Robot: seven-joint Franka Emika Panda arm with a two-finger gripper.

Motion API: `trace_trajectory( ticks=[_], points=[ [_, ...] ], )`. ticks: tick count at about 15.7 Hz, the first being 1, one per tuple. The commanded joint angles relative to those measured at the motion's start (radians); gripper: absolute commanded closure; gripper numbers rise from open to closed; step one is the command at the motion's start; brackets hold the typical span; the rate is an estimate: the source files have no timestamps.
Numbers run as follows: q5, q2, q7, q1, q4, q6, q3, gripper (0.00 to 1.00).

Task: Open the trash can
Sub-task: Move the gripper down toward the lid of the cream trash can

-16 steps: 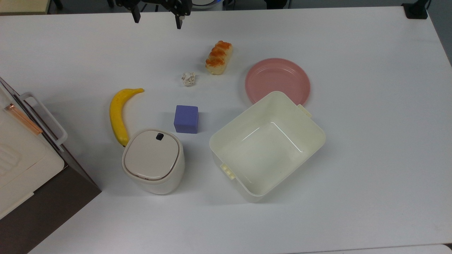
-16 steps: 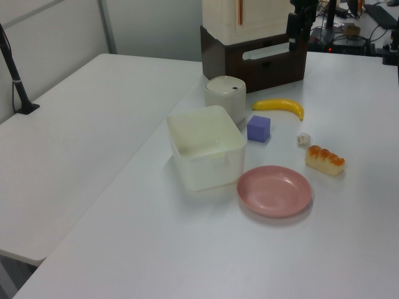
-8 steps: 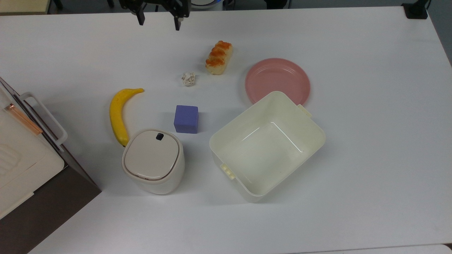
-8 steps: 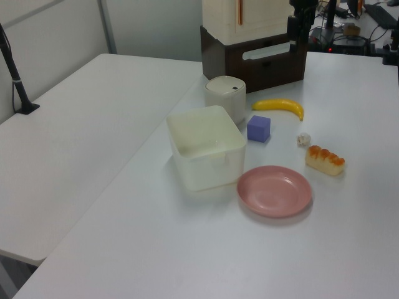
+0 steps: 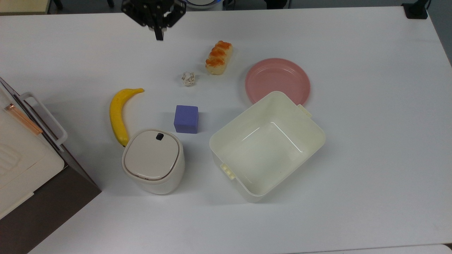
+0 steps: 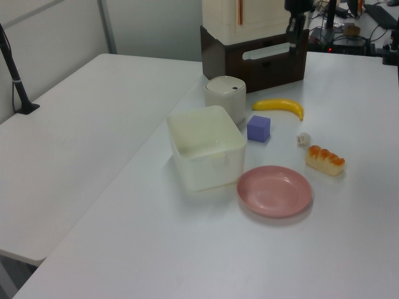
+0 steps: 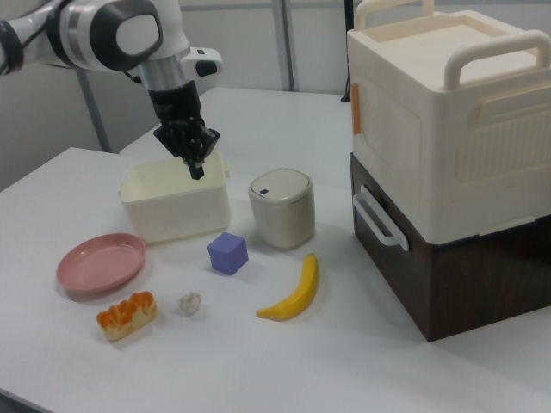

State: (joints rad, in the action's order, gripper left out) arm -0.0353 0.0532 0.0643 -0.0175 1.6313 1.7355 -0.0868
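The black two-finger gripper (image 5: 159, 34) hangs above the white table (image 5: 353, 158) near its far edge in the top view, with its 2 fingers pressed together into a single point and nothing between them. In the right view the gripper (image 7: 197, 167) points downward, seen in front of the tub's rim.

The small cream-white rounded-square plastic trash can (image 5: 154, 161) stands upright well apart from the gripper, its beige flat lid (image 5: 151, 154) down and level, the small dark button (image 5: 159, 136) at the lid's edge facing the purple cube (image 5: 186, 119). A yellow banana (image 5: 120, 113) lies just beside the can, on the top view's left. The large pale-yellow rectangular lidless tub (image 5: 267, 145) sits on the top view's right of the can, with a pink round plate (image 5: 277, 79) behind it. A crumpled paper ball (image 5: 188, 78) and an orange-topped bread loaf (image 5: 219, 57) lie nearer the gripper. A cream box on a dark brown base (image 7: 448, 163) stands at the right view's right.
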Motion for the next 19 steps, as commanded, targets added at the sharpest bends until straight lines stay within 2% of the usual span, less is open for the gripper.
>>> trace_trajectory(
  ticks=[1, 3, 4, 8, 12, 14, 19],
  points=[
    [-0.046, 0.117, -0.006, -0.022, -0.100, 0.054, -0.007, 1.00],
    [-0.080, 0.172, -0.105, -0.022, -0.168, 0.119, -0.007, 1.00],
    [-0.119, 0.181, -0.147, -0.022, -0.168, 0.156, -0.007, 1.00],
    [-0.305, 0.230, -0.280, -0.036, -0.165, 0.226, 0.010, 1.00],
    [-0.487, 0.328, -0.510, -0.058, -0.189, 0.288, 0.018, 1.00],
    [-0.489, 0.390, -0.534, -0.065, -0.255, 0.282, 0.018, 1.00],
    [-0.488, 0.427, -0.606, -0.078, -0.271, 0.288, 0.019, 1.00]
  ],
)
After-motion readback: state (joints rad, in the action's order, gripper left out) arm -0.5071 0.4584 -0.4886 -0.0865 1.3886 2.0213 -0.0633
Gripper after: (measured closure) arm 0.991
